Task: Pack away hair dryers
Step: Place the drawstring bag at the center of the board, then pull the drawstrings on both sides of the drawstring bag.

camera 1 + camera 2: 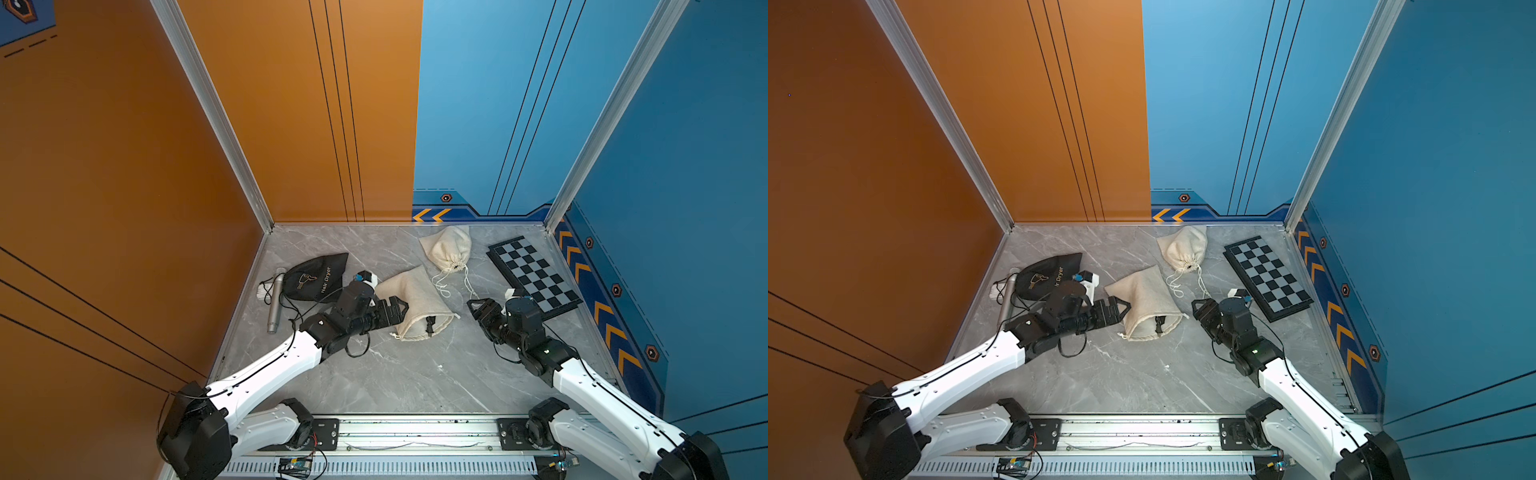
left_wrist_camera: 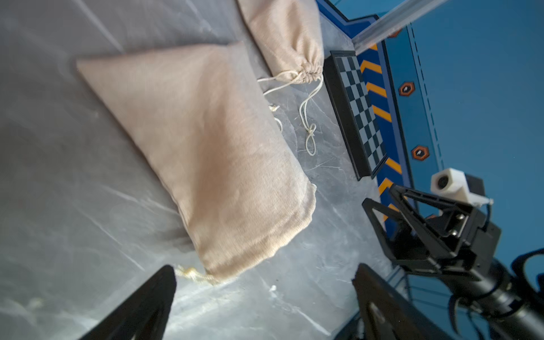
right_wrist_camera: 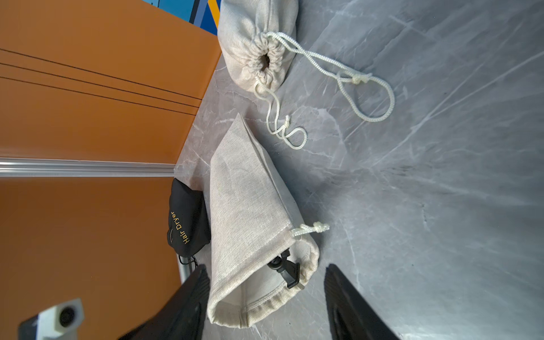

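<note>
here, left gripper hangs spread wide, open beige pouch just ahead; right gripper, also spread, faces the pouch mouth, black plug showing.

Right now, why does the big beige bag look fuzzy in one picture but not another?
Left wrist view: the open beige drawstring cloth pouch looks soft and smeared, probably from camera motion. Right wrist view: the same pouch is crisp, threads visible, with pale glare streaks on the grey marble tabletop. Both top views: sharp and evenly lit.
</note>
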